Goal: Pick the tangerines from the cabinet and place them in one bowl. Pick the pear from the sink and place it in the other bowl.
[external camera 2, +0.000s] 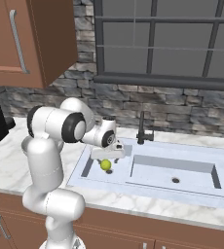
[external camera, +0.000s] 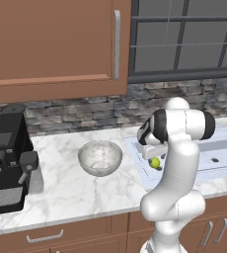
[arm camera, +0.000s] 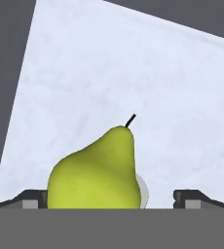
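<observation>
Hovering low over the sink, the gripper is spreading its fingers wide, with one yellow-green pear lying between them, not yet pinched. One grey translucent bowl is sitting empty on the counter, well aside from the fingers, so the pear step is looking barely begun. One cabinet is standing closed above.
</observation>
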You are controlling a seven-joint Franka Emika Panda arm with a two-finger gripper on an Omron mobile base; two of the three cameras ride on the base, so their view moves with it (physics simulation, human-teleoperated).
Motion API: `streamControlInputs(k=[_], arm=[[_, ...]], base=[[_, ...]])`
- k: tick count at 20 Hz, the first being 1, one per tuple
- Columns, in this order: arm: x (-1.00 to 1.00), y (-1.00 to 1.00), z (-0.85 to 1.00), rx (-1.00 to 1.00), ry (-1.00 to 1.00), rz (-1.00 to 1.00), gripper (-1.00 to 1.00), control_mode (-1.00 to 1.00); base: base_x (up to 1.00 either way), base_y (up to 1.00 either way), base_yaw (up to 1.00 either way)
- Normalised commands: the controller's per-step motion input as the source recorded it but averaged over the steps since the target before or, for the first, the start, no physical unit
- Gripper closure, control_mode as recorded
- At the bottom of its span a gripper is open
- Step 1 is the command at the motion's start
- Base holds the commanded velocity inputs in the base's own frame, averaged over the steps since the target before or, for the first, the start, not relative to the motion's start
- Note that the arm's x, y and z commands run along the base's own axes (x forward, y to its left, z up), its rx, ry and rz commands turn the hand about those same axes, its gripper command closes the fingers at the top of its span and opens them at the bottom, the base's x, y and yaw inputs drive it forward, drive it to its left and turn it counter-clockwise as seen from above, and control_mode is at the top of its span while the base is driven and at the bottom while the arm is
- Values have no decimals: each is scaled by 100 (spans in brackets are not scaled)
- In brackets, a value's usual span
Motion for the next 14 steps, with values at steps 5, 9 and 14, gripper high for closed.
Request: streamControlInputs(k=[5, 9, 14], arm=[[0, 0, -15, 0, 6, 0, -100, -100], [0, 0, -8, 0, 5, 0, -100, -100], [-6, -5, -1, 0, 2, 0, -100, -100]], base=[[0, 0, 0], [0, 0, 0], [0, 0, 0]])
